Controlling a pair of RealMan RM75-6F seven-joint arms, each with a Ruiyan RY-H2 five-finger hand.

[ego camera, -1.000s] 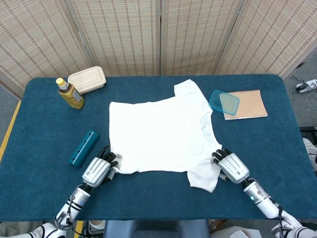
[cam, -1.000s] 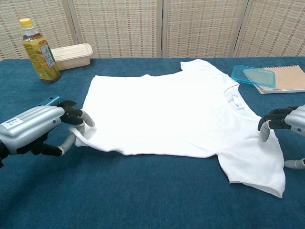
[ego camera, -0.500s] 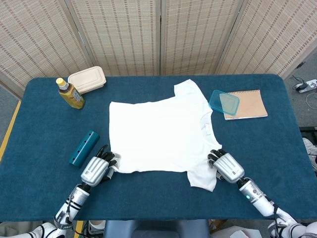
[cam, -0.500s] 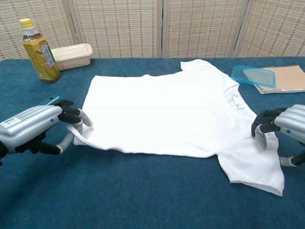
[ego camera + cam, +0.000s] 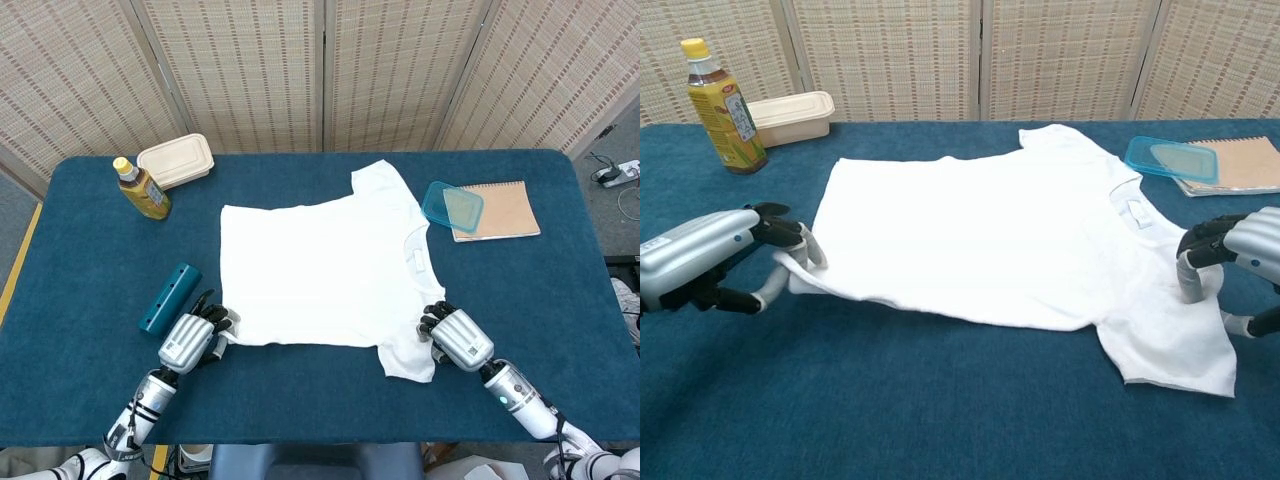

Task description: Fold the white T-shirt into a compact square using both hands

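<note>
White T-shirt [image 5: 325, 275] spread flat mid-table, between green tea bottle [image 5: 141, 189] and notebook [image 5: 495, 210]. Left hand [image 5: 710, 258] pinching its hem corner; right hand [image 5: 1238, 258] gripping its near sleeve.

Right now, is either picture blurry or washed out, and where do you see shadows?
Head view: sharp and evenly lit, with the T-shirt bright but its collar and edges clear. Chest view: also in focus, with a soft shadow under the shirt's near edge and beneath the left hand, and no strong glare.
</note>
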